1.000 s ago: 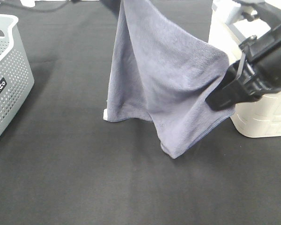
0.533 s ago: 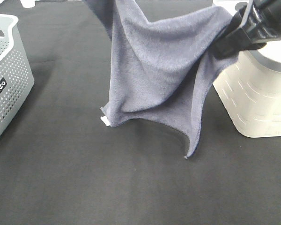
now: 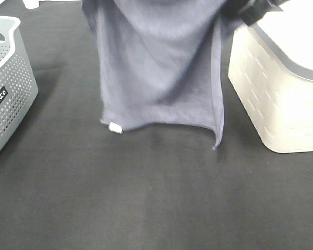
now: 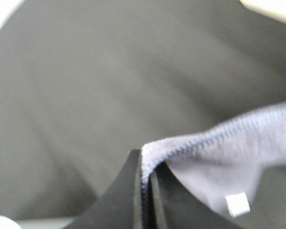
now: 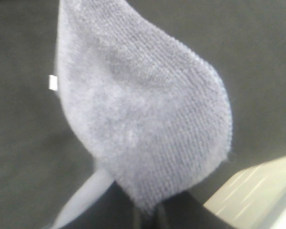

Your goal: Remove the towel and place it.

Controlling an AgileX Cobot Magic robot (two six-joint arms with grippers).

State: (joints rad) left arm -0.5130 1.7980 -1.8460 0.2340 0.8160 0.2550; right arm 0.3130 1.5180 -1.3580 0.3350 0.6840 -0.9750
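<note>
The black table covering (image 3: 156, 208) stretches open from 4 to 8 o'clock of the towel (image 3: 156, 67), which hangs spread as a sheet from 12 o'clock. A white bin (image 3: 281, 104) stands near the towel's 3 o'clock edge, and a grey basket (image 3: 10, 94) is well apart at 9. The left gripper (image 4: 146, 167) and right gripper (image 5: 150, 213) each pinch the towel's upper edge, jaws clamped. The white tag (image 3: 115, 126) dangles at 7 o'clock.
</note>
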